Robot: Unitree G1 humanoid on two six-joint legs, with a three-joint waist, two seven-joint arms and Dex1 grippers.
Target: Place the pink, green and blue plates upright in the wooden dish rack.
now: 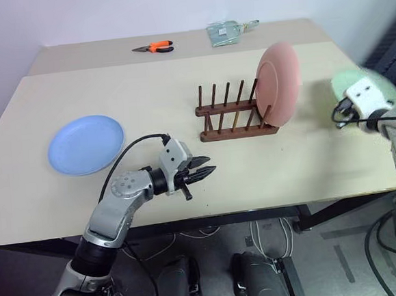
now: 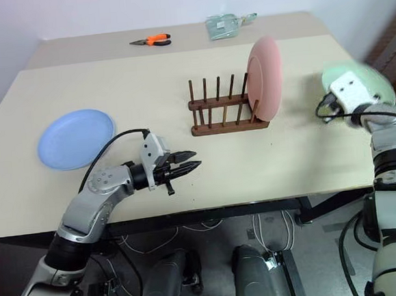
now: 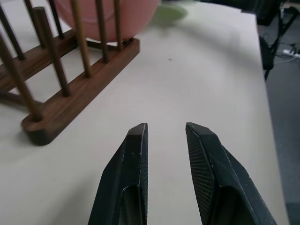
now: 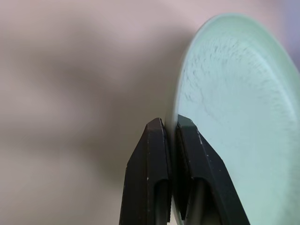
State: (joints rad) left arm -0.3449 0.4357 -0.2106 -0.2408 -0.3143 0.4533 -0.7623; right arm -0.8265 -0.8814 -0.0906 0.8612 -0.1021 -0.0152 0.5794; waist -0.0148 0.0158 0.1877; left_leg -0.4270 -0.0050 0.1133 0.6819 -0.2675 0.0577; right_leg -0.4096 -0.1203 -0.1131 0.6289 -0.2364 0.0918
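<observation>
The pink plate (image 1: 279, 81) stands upright in the end slot of the wooden dish rack (image 1: 231, 115), on the side toward my right arm. Flat on the table at the left lies the blue plate (image 1: 86, 144). The green plate (image 4: 234, 117) is lifted off the table at the right edge, turned on edge, with my right gripper (image 4: 170, 123) shut on its rim. My left gripper (image 1: 210, 164) hovers low over the table in front of the rack, pointing toward it, open with nothing between its fingers (image 3: 136, 154).
Orange-handled pliers (image 1: 154, 47) and a clear plastic bag (image 1: 227, 32) lie on the far strip of the table. The rack's other slots (image 1: 215, 105) hold nothing. The table's right edge (image 1: 364, 169) runs just under the right arm.
</observation>
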